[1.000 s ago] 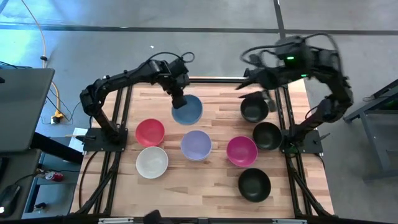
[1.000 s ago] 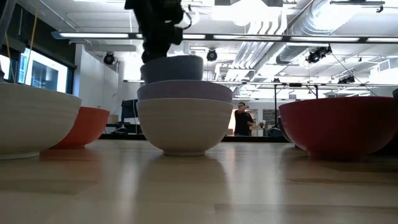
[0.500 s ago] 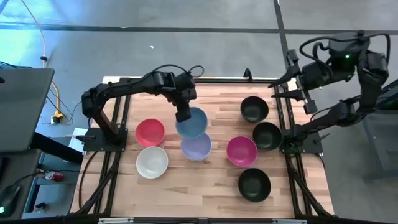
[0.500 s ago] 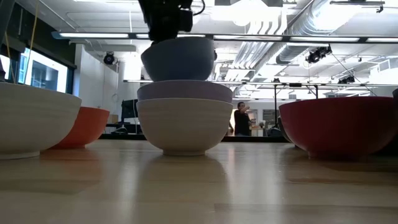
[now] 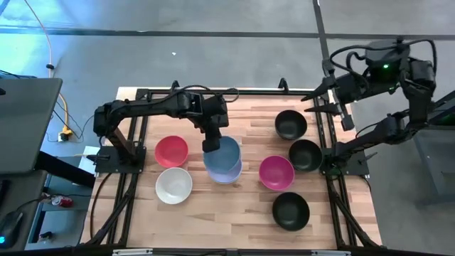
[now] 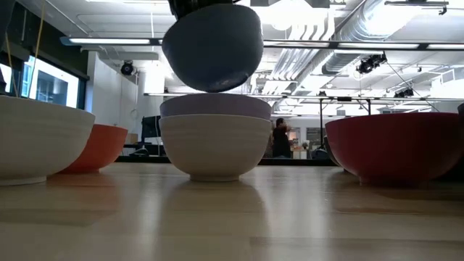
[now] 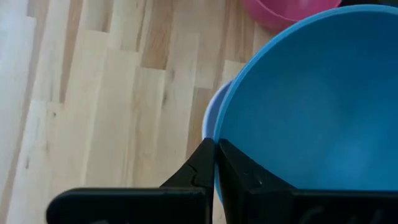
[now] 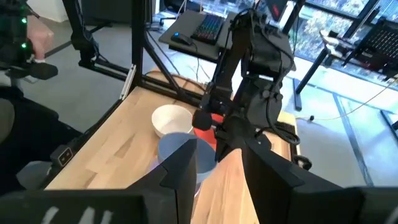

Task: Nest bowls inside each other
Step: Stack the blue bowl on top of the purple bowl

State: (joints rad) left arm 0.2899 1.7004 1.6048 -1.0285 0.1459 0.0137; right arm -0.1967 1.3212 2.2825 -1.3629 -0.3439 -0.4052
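The left gripper (image 5: 212,144) pinches the rim of the blue bowl (image 5: 223,153), its fingers (image 7: 208,168) closed one on each side of the wall. From above, the blue bowl hangs over the lavender bowl (image 5: 225,173) near the table's centre and hides most of it; only a crescent shows at its 6 o'clock side. The level view shows the blue bowl tilted and apart from the stack beneath, with a gap under it. There the lavender bowl sits nested in a white bowl (image 6: 214,148), which cannot be made out from above.

The red-pink bowl (image 5: 171,151) lies at 9 o'clock from the stack, and a second white bowl (image 5: 173,185) at about 8 o'clock. The magenta bowl (image 5: 276,173) sits at 3 o'clock. Three black bowls (image 5: 291,125) line the right side at about 1, 3 and 5 o'clock. In the level view the near bowls are cut off at both edges and the black ones are hidden. A person stands far back in the room, too small to tell more.

The right gripper (image 5: 340,107) is raised beyond the table's 2 o'clock corner, its fingers (image 8: 180,167) partly open and holding nothing.
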